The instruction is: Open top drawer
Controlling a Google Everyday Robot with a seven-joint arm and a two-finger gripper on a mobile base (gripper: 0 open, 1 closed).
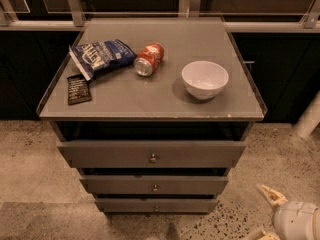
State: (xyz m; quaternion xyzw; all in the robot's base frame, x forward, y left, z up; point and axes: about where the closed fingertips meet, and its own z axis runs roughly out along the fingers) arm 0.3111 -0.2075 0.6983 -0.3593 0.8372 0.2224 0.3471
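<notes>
Hanging with jaws spread and empty at the lower right, the gripper (264, 214) is well apart from the top drawer (100, 154) under the bench (150, 96). Its knob (153, 158) looks untouched, so reaching, gripping and pulling all remain.

Three drawers (100, 155); one bowl (205, 79); one can (149, 59); one chip bag (101, 56); one dark packet (78, 89); one claw (263, 215), lower right.

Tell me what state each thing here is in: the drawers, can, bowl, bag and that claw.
top drawer: looks shut, knob untouched.
middle drawer: looks shut.
can: lying on its side.
bowl: upright, empty.
chip bag: lying flat.
gripper: open, low at right, apart from the drawers.
</notes>
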